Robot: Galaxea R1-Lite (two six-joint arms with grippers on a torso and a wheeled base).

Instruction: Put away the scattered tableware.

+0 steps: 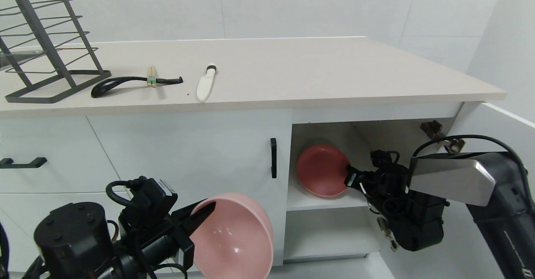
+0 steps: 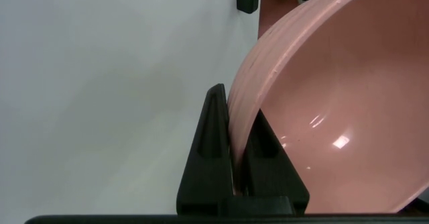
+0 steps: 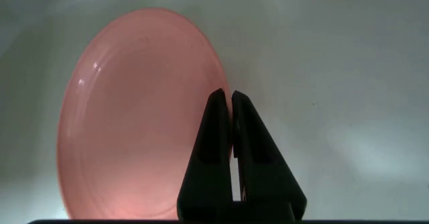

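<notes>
Countertop (image 1: 292, 70) spoon (image 1: 125, 82), knife (image 1: 206, 82): head view; left hand (image 2: 236, 110) pinches bowl (image 2: 335, 83), right hand (image 3: 228, 98) plate (image 3: 134, 117).

The pink bowl (image 1: 234, 237) is running off the head view's bottom edge; the right gripper (image 1: 349, 174) is covering the rim of the red plate (image 1: 319, 168).

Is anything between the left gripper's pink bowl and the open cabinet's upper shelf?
Yes: the right gripper, shut on the red plate, sits at the front of the upper shelf, right of the pink bowl.
</notes>
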